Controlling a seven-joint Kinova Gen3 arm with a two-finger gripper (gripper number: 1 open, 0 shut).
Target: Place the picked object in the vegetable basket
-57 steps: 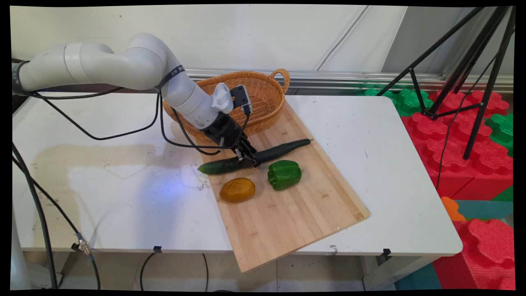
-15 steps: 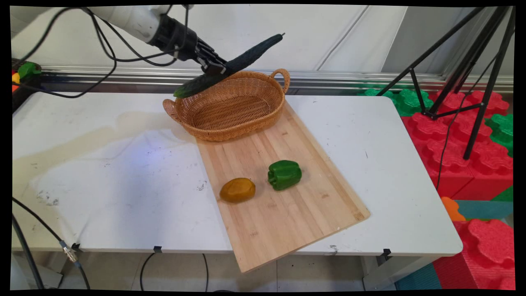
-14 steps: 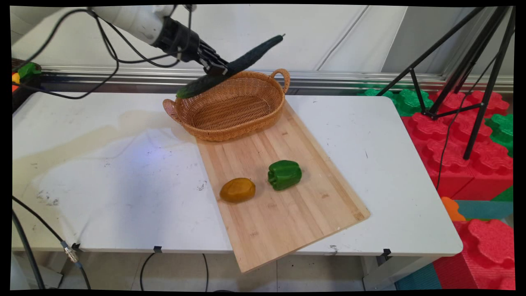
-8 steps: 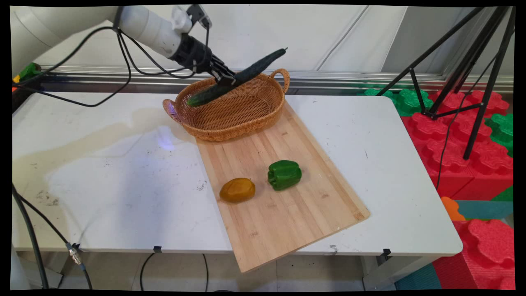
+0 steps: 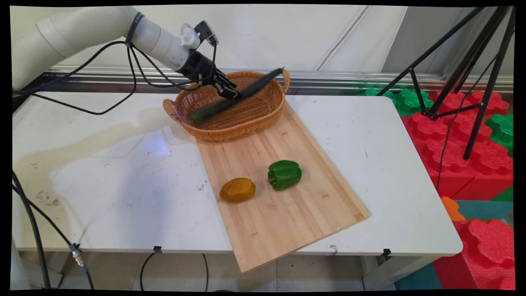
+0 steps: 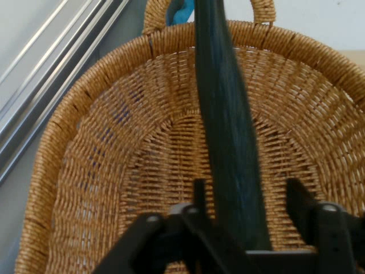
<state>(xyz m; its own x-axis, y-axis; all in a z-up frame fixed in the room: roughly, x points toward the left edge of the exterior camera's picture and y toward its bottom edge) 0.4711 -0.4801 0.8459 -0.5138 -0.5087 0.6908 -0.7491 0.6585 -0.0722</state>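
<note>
My gripper point(image 5: 233, 93) hangs over the wicker basket point(image 5: 230, 130) at the back of the table. A long dark green cucumber point(image 5: 257, 83) lies slantwise just below it, blurred, its low end inside the basket and its high end by the right handle. In the hand view the cucumber point(image 6: 225, 114) runs up between the fingers point(image 6: 199, 197), and a gap shows between it and the right one. The gripper point(image 6: 248, 191) is open, with the basket's woven floor point(image 6: 114, 171) right under it.
A wooden cutting board point(image 5: 279, 213) runs from the basket to the table's near edge. On it lie a green bell pepper point(image 5: 284, 174) and a brownish-yellow round vegetable point(image 5: 237, 190). A black tripod point(image 5: 464, 61) and red and green foam blocks point(image 5: 464, 135) stand to the right, off the table.
The gripper lifted the cucumber off the board, carried it high over the basket, then came down. Its fingers have now parted and the cucumber is dropping into the basket.
</note>
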